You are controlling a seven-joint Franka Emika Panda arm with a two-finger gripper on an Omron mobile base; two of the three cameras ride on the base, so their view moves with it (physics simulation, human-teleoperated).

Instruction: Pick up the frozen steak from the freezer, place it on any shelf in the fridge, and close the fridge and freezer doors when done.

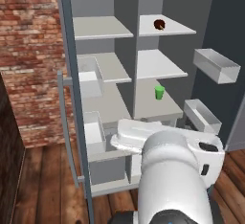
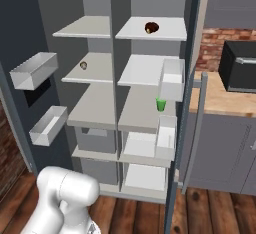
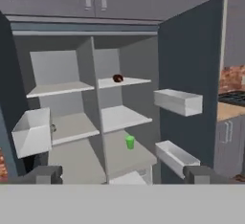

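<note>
**Both doors standing open; steak sitting on the top right shelf**

I am looking at the tall slate-grey cabinet with both columns exposed. The freezer [image 2: 95,78], the left column, is showing pale grey shelves, and the fridge [image 2: 150,78], the right column, is showing flat shelves beside it, split off by a vertical divider.

The fridge and freezer doors [image 2: 20,78] are both hanging wide open. In the right base view one door is sitting at 9 o'clock, carrying two white bins [image 2: 33,70] and a black panel. The other door is standing edge-on at 3 o'clock with its grey bar handle [image 2: 196,128] facing me and more white bins on its inner face.

The arm [image 1: 174,180] is filling the 6 o'clock region of the left base view, well short of the cabinet.

The gripper [image 3: 122,175] is pointing at the open cabinet from a distance. In the hand view its fingertips [image 3: 44,174] are sitting far apart, at 7 and 5 o'clock, so I am reading the pincer as wide and holding nothing.

The frozen steak [image 2: 151,27] is resting on the fridge's top shelf, toward 12 o'clock in each view.

The green cup [image 2: 161,104] is standing upright on a lower fridge shelf, well below the steak.

A small roundish item [image 2: 83,65] is lying on the freezer's second shelf; I cannot tell what it is.
</note>
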